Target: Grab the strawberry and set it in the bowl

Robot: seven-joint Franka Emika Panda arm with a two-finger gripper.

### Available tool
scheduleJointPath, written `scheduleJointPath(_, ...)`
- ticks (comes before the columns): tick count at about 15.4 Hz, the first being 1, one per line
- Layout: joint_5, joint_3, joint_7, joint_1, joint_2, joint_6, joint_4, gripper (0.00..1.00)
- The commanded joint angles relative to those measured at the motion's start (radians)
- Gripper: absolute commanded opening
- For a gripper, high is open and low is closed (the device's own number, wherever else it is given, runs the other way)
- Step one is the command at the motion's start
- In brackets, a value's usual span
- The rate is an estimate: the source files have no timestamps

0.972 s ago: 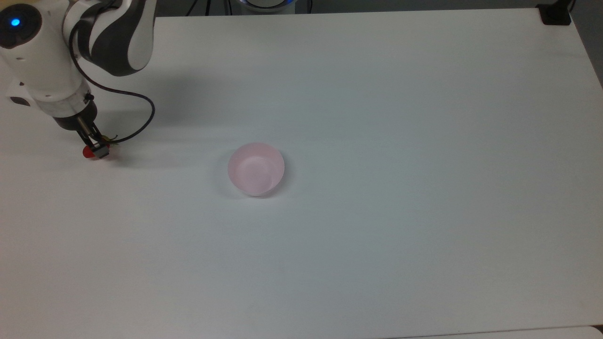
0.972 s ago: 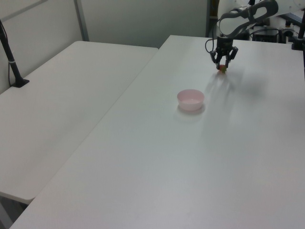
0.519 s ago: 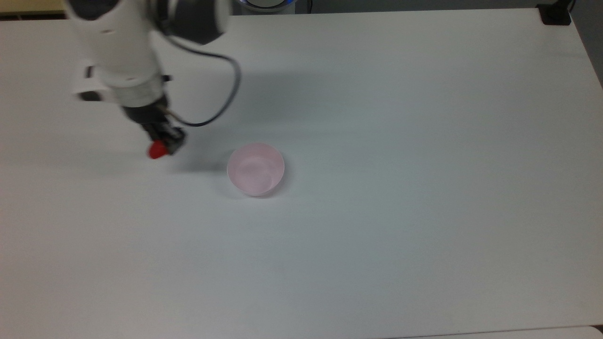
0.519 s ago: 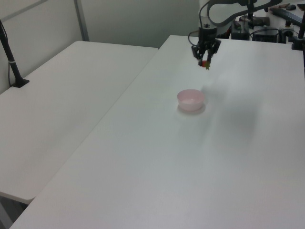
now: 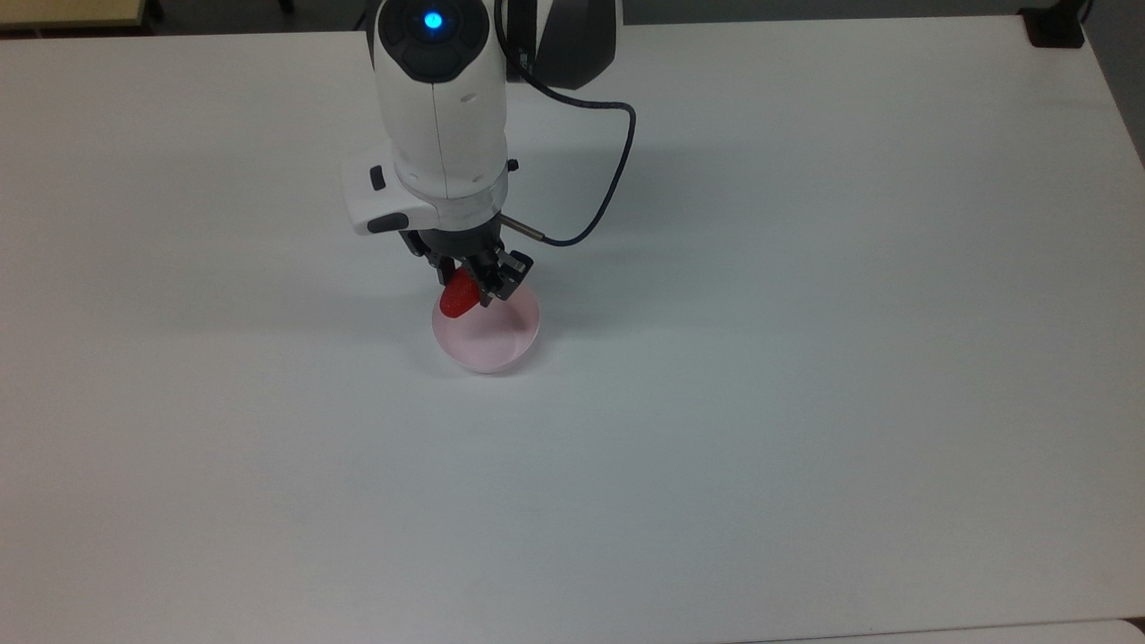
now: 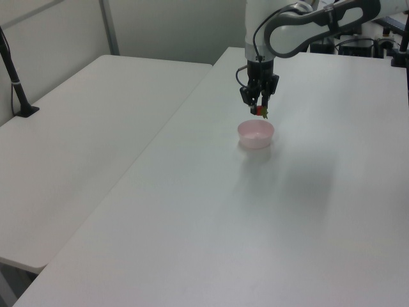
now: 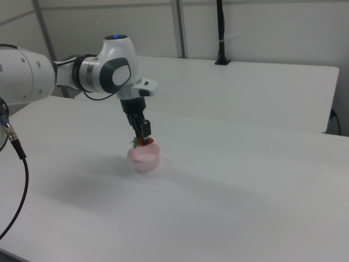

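My gripper is shut on the red strawberry. It holds the fruit in the air just above the pale pink bowl, over the bowl's rim nearest the arm. The green leafy cap pokes out beside the fingers in the right view. The bowl stands upright on the white table with nothing visible inside it.
A black cable loops from the wrist over the table. A second white table adjoins on the left view's left, with a black post clamped on it. A black mount sits at the top view's upper right corner.
The arm swept to the right in the top view, carrying the strawberry from the table's left side to just above the bowl. The bowl stayed put.
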Motion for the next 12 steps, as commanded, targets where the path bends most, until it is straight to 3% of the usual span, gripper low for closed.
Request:
scheduleJointPath(1,-0.005,-0.017,-0.002,0.013,-0.029,-0.021,-0.005,1.0)
scheduleJointPath(4,-0.017,-0.017,-0.039,0.017,-0.088,-0.079,-0.003,1.0)
scheduleJointPath(9,-0.028,-0.032,-0.303,0.059,-0.245,-0.299,-0.005,1.0)
scheduleJointPath(12,-0.028,-0.03,-0.341,0.059,-0.334,-0.396,-0.011,1.0)
